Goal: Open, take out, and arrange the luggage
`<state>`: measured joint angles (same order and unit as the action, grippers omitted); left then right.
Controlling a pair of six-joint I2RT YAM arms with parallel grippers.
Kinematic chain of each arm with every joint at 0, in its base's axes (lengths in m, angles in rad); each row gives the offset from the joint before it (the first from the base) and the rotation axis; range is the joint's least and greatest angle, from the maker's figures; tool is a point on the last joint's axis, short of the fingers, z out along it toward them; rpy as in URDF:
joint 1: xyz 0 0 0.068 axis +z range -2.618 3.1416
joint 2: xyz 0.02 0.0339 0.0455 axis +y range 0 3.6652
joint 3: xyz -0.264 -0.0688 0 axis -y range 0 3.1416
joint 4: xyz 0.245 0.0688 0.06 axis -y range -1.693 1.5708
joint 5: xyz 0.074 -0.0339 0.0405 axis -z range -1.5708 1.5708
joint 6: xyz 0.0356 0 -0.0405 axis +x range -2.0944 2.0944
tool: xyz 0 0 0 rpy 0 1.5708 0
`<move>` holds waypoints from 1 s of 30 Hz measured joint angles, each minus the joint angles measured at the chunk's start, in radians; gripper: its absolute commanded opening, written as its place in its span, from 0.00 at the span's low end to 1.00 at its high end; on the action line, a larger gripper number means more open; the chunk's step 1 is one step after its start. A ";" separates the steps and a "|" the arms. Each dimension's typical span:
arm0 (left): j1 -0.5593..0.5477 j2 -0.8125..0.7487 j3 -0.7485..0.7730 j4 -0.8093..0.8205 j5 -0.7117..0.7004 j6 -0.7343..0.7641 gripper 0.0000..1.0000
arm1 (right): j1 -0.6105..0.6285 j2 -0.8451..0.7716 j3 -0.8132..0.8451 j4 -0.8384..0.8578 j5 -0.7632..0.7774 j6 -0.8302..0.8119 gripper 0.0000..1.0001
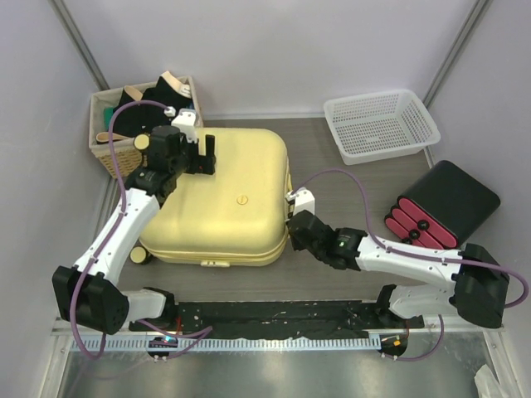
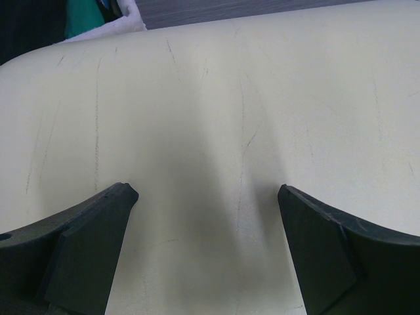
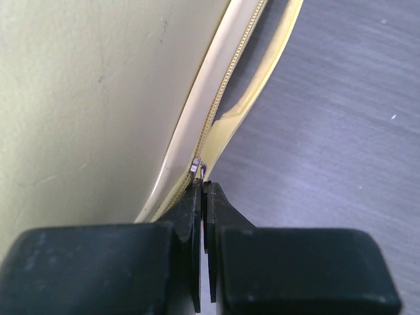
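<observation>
Evidently the luggage (image 1: 224,195) seems a stiff, slick, bulky shell, lying flat beneath the left gripper (image 2: 207,197), whose fingers stand wide apart; the right gripper (image 3: 203,190), beside its seam, is pinched together on the zipper pull (image 3: 199,167), likely the only workable hold

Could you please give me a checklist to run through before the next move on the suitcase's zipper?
1. Right gripper shut on the zipper pull: ok, the tab sits between its tips.
2. Zipper teeth beyond the pull closed, luggage lid down: ok.
3. Left gripper open over the lid: ok; whether it touches the shell, cannot tell.
4. Side handle not lying across the zipper teeth: ok.
5. White basket and black box apart from the luggage: ok.
</observation>
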<state>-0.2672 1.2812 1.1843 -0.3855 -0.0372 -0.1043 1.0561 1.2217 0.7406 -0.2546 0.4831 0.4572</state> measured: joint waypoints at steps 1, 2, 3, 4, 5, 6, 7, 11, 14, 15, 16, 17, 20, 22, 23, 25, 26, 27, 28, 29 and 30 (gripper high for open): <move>0.000 0.001 0.000 0.002 0.001 0.002 1.00 | -0.018 0.000 -0.001 0.010 -0.010 -0.018 0.01; 0.000 0.002 0.000 0.003 0.002 0.003 1.00 | -0.032 0.002 -0.001 0.020 -0.018 -0.037 0.01; 0.000 0.003 0.000 0.005 0.002 0.004 1.00 | -0.050 0.008 -0.001 0.033 -0.026 -0.064 0.01; 0.000 0.003 0.000 0.006 0.002 0.005 1.00 | -0.064 0.017 -0.001 0.047 -0.029 -0.084 0.01; 0.000 0.004 0.000 0.008 0.002 0.005 1.00 | -0.077 0.027 -0.001 0.064 -0.032 -0.100 0.01; 0.000 0.004 0.000 0.008 0.002 0.007 1.00 | -0.092 0.040 -0.001 0.085 -0.039 -0.119 0.01; 0.000 0.004 0.000 0.008 0.002 0.008 1.00 | -0.106 0.053 -0.001 0.108 -0.045 -0.135 0.01; -0.002 0.001 0.000 0.008 0.005 0.011 1.00 | -0.152 0.100 0.003 0.201 -0.077 -0.190 0.01; -0.014 -0.001 0.001 0.006 0.004 0.012 1.00 | -0.179 0.126 0.014 0.233 -0.092 -0.206 0.01; -0.019 -0.001 0.003 0.002 0.002 0.013 1.00 | -0.185 0.135 0.021 0.242 -0.097 -0.215 0.01; -0.025 -0.001 0.008 -0.003 0.001 0.013 1.00 | -0.189 0.142 0.025 0.252 -0.105 -0.222 0.01; -0.037 0.001 0.020 -0.018 -0.005 0.014 1.00 | -0.193 0.147 0.026 0.262 -0.110 -0.227 0.01; -0.089 0.029 0.083 -0.073 -0.014 0.023 1.00 | -0.196 0.150 0.024 0.277 -0.125 -0.234 0.01; -0.134 0.075 0.155 -0.097 -0.032 0.038 1.00 | -0.198 0.150 0.015 0.294 -0.131 -0.235 0.01; -0.155 0.105 0.201 -0.104 -0.041 0.044 0.99 | -0.199 0.148 0.010 0.304 -0.132 -0.237 0.01; -0.186 0.172 0.283 -0.101 -0.050 0.057 1.00 | -0.200 0.143 -0.005 0.325 -0.136 -0.238 0.01; -0.196 0.200 0.316 -0.100 -0.050 0.060 1.00 | -0.201 0.138 -0.013 0.338 -0.138 -0.239 0.01; -0.205 0.239 0.358 -0.098 -0.050 0.061 1.00 | -0.201 0.131 -0.026 0.353 -0.139 -0.239 0.01; -0.209 0.283 0.409 -0.098 -0.051 0.061 1.00 | -0.202 0.122 -0.040 0.369 -0.143 -0.240 0.01; -0.210 0.326 0.451 -0.094 -0.053 0.058 1.00 | -0.202 0.109 -0.057 0.385 -0.150 -0.240 0.01; -0.209 0.367 0.492 -0.084 -0.054 0.054 1.00 | -0.202 0.099 -0.068 0.393 -0.156 -0.240 0.01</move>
<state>-0.4767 1.6482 1.6768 -0.4694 -0.0910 -0.0505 0.8539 1.3205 0.6724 0.1387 0.3275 0.2176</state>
